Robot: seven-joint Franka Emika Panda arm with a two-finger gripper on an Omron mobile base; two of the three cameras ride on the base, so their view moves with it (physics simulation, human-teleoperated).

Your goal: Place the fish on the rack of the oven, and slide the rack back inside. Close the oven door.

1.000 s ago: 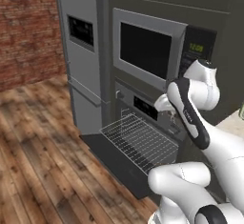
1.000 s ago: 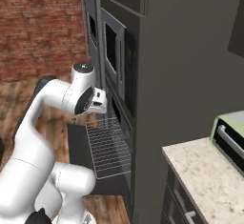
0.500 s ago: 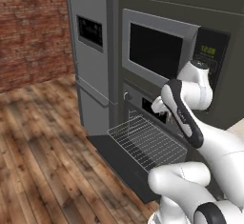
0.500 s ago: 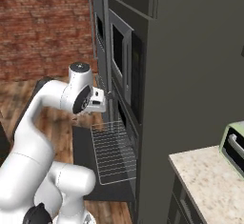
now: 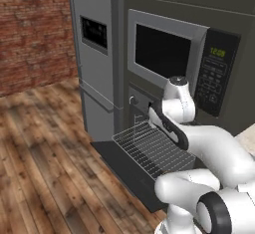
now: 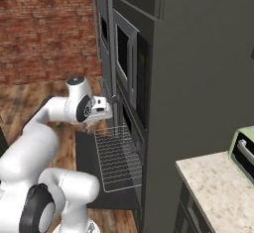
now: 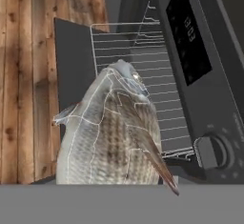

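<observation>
flat even light, soft rendering

Fish [image 7: 112, 132] above rack [image 5: 154, 146]; rack out over open oven door [image 5: 122, 166].

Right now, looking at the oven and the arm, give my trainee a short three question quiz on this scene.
1. True or false: the oven door is shut.
2. What is the gripper holding? A) a fish B) a pan C) nothing
3. Fill in: the rack is pulled ____ over the open door.

Key:
1. False; the door lies open and flat.
2. A; the fish hangs in the gripper above the rack, as the hand view shows.
3. Out; nothing lies on it yet.
</observation>
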